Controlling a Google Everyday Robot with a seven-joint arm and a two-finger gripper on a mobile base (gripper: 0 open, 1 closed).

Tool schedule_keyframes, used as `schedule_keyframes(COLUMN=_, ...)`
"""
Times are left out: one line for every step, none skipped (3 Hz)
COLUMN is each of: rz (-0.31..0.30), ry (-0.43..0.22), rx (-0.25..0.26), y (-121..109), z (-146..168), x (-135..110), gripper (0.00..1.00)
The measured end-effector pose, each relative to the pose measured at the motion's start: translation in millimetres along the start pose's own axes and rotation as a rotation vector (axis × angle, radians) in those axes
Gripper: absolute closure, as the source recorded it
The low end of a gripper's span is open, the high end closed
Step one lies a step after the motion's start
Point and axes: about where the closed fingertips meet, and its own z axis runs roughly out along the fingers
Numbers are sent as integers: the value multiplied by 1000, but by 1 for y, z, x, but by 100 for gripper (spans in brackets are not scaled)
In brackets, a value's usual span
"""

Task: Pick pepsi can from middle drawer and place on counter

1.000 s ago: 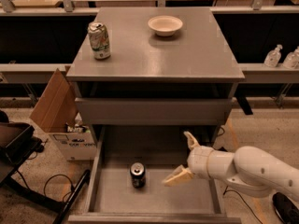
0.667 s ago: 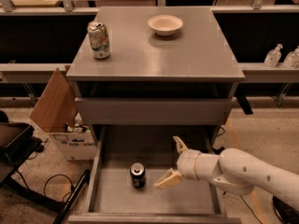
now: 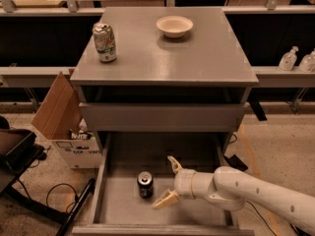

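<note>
The pepsi can (image 3: 145, 184) stands upright on the floor of the open middle drawer (image 3: 118, 208), left of centre. My gripper (image 3: 166, 183) is inside the drawer just right of the can, fingers spread open, one finger (image 3: 173, 164) up and one finger (image 3: 164, 200) low, pointing at the can without touching it. The white arm (image 3: 251, 195) comes in from the lower right. The counter (image 3: 197, 53) is the grey top of the cabinet above.
A pale white-green can (image 3: 105, 42) stands at the counter's left and a white bowl (image 3: 174, 26) at its back centre. A closed drawer front (image 3: 162, 117) sits above the open drawer. A cardboard box (image 3: 64, 127) stands on the floor at left.
My gripper and arm have moved left inside the drawer, closing most of the gap to the pepsi can. The can has not moved.
</note>
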Motion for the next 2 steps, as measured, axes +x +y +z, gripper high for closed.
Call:
schedule_keyframes(rz=8, ry=-30, rx=-50, y=13, z=28, x=18, gripper=0)
schedule_keyframes(rz=15, ry=-59, rx=-79, y=11, z=56, x=30, gripper=0)
